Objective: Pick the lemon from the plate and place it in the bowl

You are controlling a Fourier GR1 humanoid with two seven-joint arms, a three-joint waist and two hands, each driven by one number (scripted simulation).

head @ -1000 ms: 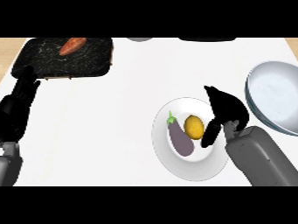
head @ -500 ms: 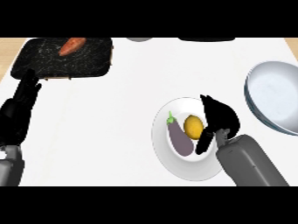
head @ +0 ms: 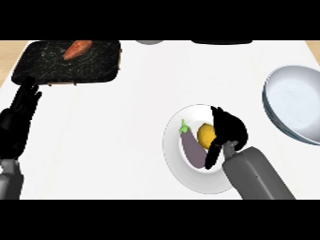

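The lemon [head: 206, 134] lies on the white plate [head: 190, 176], near the plate's middle, and the right hand [head: 228, 129] sits just beside it on its right side. The hand's fingers curve over the lemon's right edge, and its thumb [head: 214, 154] reaches down past the lemon's lower side, so the fruit lies in the gap between thumb and fingers. The hand is curled partly about the lemon, but whether it has actually closed on the fruit cannot be told from this view; the lemon shows no sign of being lifted off the plate.

Touching the lemon on its left lies a purple eggplant [head: 192, 146] with a green stem, its length running up and down the plate. The thumb's tip overlaps the eggplant's lower right end. The grey bowl [head: 304, 105] stands on the white worktop [head: 121, 140] to the upper right of the plate, apart from it. A dark tray [head: 44, 70] sits at the far left of the worktop with a sweet potato on it.

The right forearm comes up from the lower edge and leans left over the plate's lower right rim. The left hand [head: 17, 119] rests at the left edge, fingers straight and pointing up, holding nothing.
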